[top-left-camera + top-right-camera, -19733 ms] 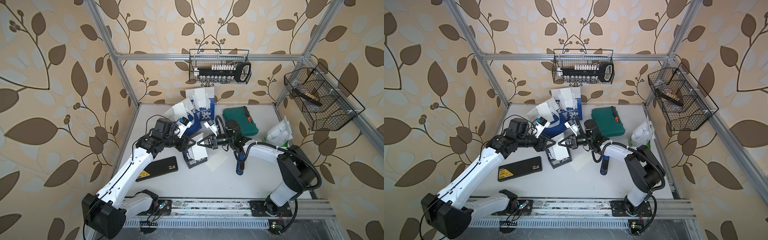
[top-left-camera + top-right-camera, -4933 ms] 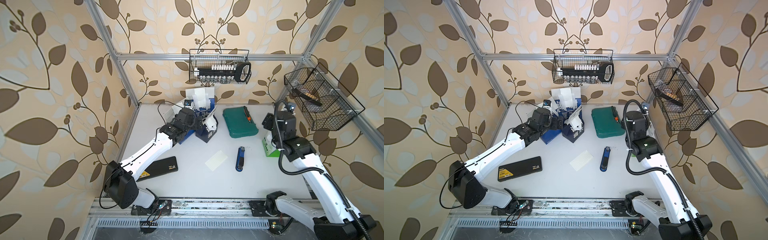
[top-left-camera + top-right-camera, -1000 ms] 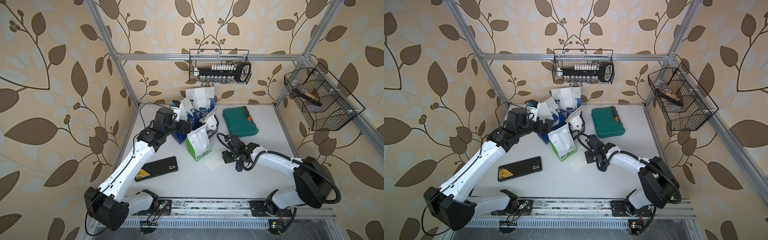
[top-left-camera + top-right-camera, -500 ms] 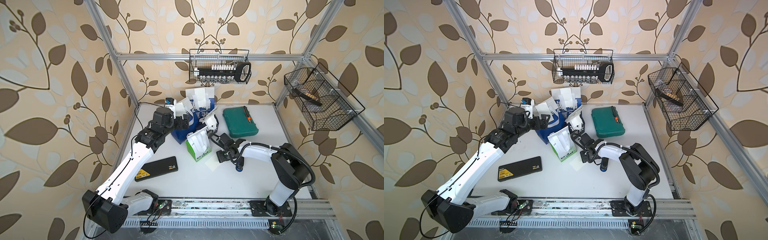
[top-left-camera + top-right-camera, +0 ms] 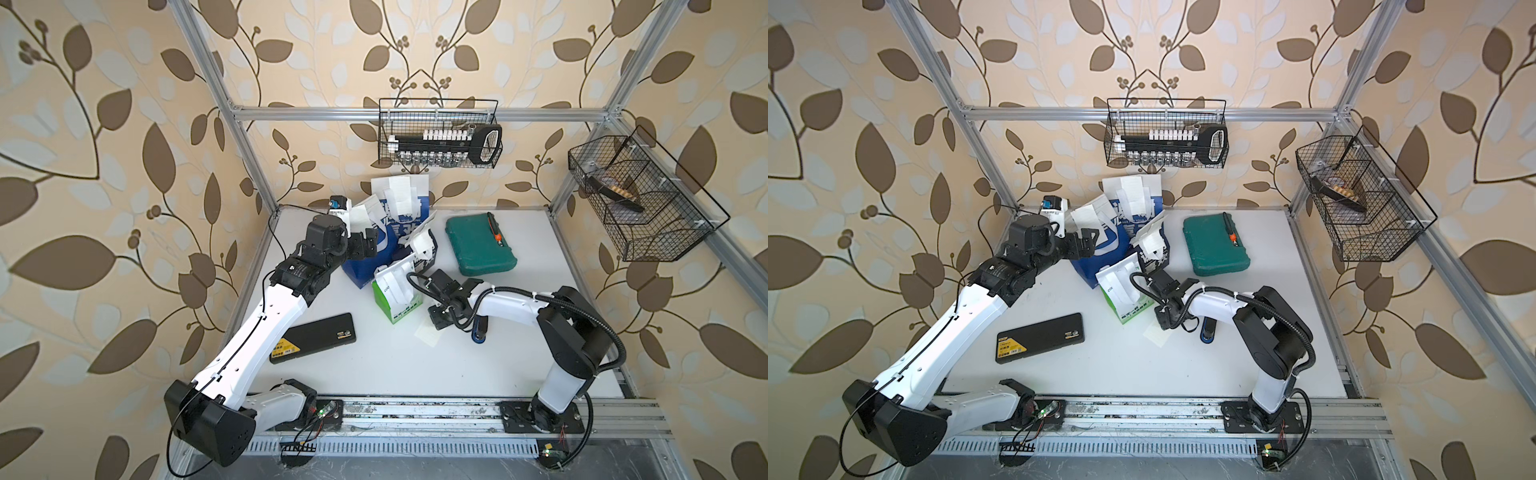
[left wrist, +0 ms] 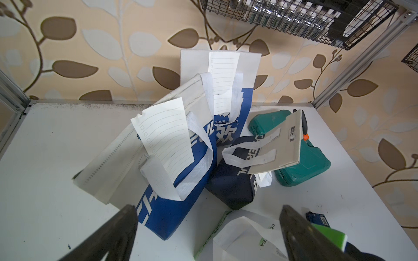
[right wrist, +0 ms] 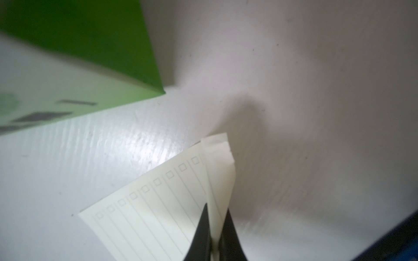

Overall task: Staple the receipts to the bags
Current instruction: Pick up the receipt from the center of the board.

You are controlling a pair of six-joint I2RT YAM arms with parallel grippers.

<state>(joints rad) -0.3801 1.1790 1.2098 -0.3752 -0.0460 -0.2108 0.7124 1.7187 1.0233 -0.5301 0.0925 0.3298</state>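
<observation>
A loose lined receipt [image 7: 158, 203] lies on the white table, seen in both top views [image 5: 427, 333] [image 5: 1156, 334]. My right gripper [image 7: 216, 217] is shut on its curled-up edge, low over the table [image 5: 440, 321]. Just beside it stands the small white-and-green bag [image 5: 395, 296] [image 7: 79, 45]. Behind that are the navy bag [image 6: 230, 187] and two blue-and-white bags [image 6: 181, 192] [image 6: 244, 106], with a receipt [image 6: 165, 135] [image 6: 222, 79] hanging on each. My left gripper [image 6: 208, 226] is open, empty, hovering by the front blue-and-white bag [image 5: 368, 246].
A blue stapler [image 5: 480, 330] lies just right of the right gripper. A green plastic case [image 5: 480, 245] sits at the back right. A flat black case [image 5: 316, 338] lies at the front left. Wire baskets hang on the back wall [image 5: 440, 133] and right wall [image 5: 640, 199].
My right gripper has shut on the edge of the loose receipt, having stood open over it a moment ago. The left arm has shifted slightly by the blue bags.
</observation>
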